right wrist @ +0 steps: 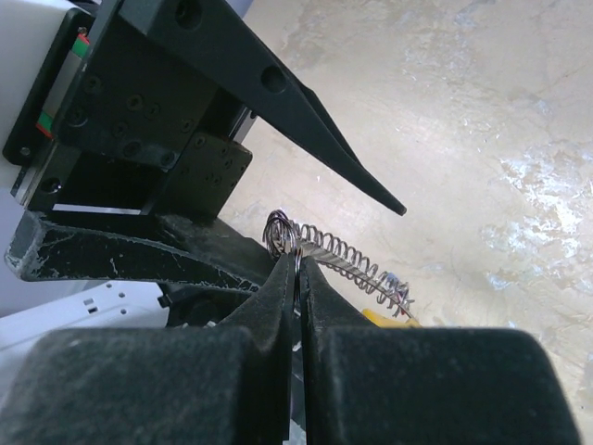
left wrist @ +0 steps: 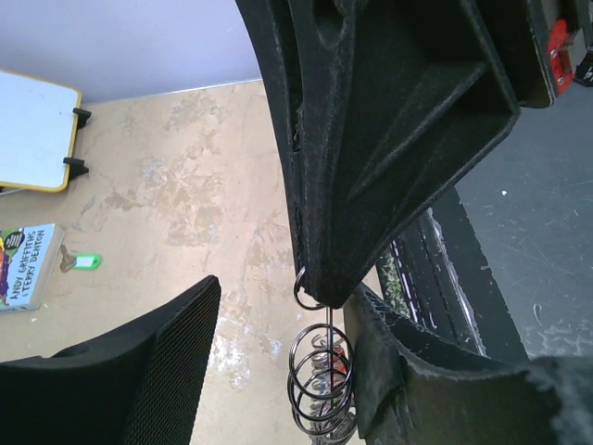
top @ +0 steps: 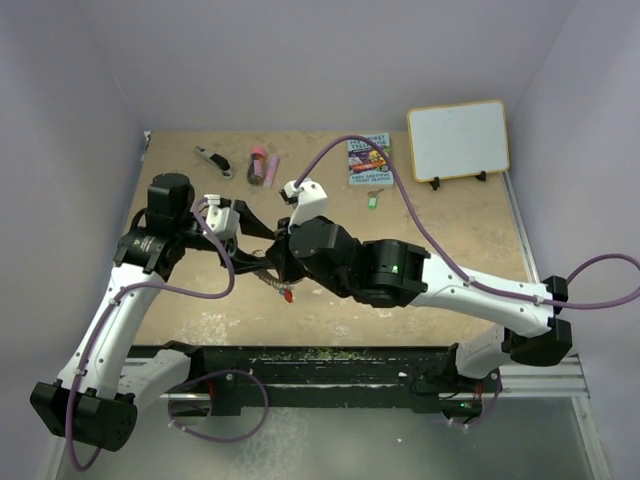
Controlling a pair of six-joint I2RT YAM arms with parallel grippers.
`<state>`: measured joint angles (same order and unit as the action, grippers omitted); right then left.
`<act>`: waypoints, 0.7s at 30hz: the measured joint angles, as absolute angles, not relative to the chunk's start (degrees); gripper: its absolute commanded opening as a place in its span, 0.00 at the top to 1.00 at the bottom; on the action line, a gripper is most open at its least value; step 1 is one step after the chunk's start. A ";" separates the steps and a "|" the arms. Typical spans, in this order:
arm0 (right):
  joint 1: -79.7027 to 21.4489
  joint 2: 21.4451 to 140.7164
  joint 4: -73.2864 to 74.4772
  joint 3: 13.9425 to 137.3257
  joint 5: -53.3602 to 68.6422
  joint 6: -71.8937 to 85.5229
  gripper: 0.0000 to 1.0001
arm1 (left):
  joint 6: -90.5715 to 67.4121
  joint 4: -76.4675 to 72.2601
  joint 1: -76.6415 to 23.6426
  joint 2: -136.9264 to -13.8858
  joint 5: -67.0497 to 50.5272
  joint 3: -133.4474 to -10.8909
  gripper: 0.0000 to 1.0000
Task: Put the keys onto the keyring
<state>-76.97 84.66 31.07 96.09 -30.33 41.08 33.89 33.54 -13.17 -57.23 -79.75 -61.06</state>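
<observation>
The keyring shows as a coiled silver wire [right wrist: 345, 257] with a yellow piece [right wrist: 389, 318] at its far end. My right gripper [right wrist: 296, 258] is shut on a small ring at the coil's near end. In the left wrist view the coil [left wrist: 320, 380] hangs below the right gripper's tip [left wrist: 318, 289], and a bit of red shows inside it. My left gripper [left wrist: 287, 306] is open, its fingers spread either side of the coil. From above, both grippers meet at mid-table [top: 275, 245] with a red key tag [top: 287, 296] just below. The green key [top: 372, 201] lies apart. The blue key is not clearly visible.
A black-and-silver tool [top: 212, 160] and a pink-and-maroon tube [top: 262, 166] lie at the back left. A book [top: 368, 162] and a propped whiteboard [top: 458, 140] are at the back right. The black base rail [top: 330, 365] runs along the near edge.
</observation>
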 measured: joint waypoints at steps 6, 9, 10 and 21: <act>-77.49 84.66 30.44 96.03 -30.46 40.18 1.00 | 34.44 35.20 -13.17 -57.23 -80.82 -62.00 0.49; -77.62 84.51 29.82 95.70 -30.48 39.51 1.00 | 35.92 36.71 -13.17 -57.23 -80.93 -62.57 0.49; -77.67 84.27 29.54 95.33 -30.46 39.31 1.00 | 36.71 37.45 -13.17 -57.23 -80.99 -62.74 0.49; -78.11 80.55 25.89 90.74 -30.22 36.60 1.00 | 41.85 43.42 -13.17 -57.23 -81.43 -63.55 0.69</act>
<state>-78.11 80.55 25.89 90.74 -30.22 36.60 41.85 43.42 -13.17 -57.23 -81.43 -63.55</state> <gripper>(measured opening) 0.004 0.300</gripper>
